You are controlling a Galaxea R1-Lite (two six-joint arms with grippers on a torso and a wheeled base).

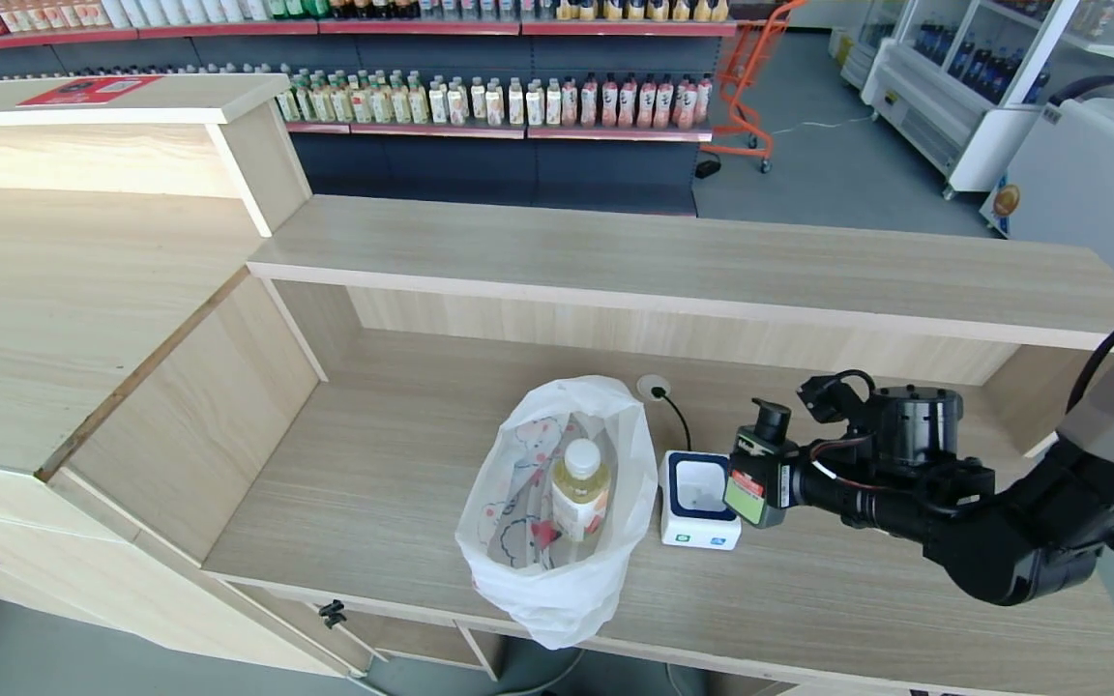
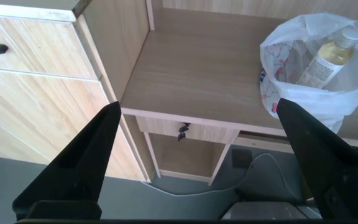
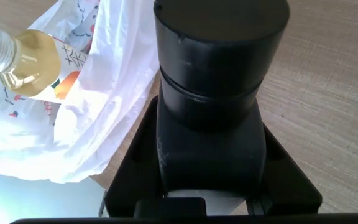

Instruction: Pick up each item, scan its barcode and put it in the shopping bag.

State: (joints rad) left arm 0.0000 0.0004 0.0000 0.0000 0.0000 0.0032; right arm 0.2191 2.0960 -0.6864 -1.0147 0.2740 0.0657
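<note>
A white shopping bag (image 1: 557,580) stands open on the wooden counter (image 1: 373,483), with a yellow drink bottle (image 1: 579,488) upright inside it. Just right of the bag sits a white and blue barcode scanner (image 1: 699,498). My right gripper (image 1: 772,480) is shut on a dark pump bottle (image 1: 760,462) with a green and red label, held just right of the scanner and a little above the counter. In the right wrist view the pump bottle (image 3: 213,93) hides the scanner, beside the bag (image 3: 104,112) and the drink bottle (image 3: 23,62). My left gripper (image 2: 199,109) hangs open in front of the counter, left of the bag (image 2: 328,99).
A black cable (image 1: 678,418) runs from a round hole in the counter to the scanner. A raised shelf (image 1: 673,261) borders the back, and a side wall (image 1: 199,416) the left. Drawers (image 2: 30,81) sit below on the left. Bare counter lies right of the scanner.
</note>
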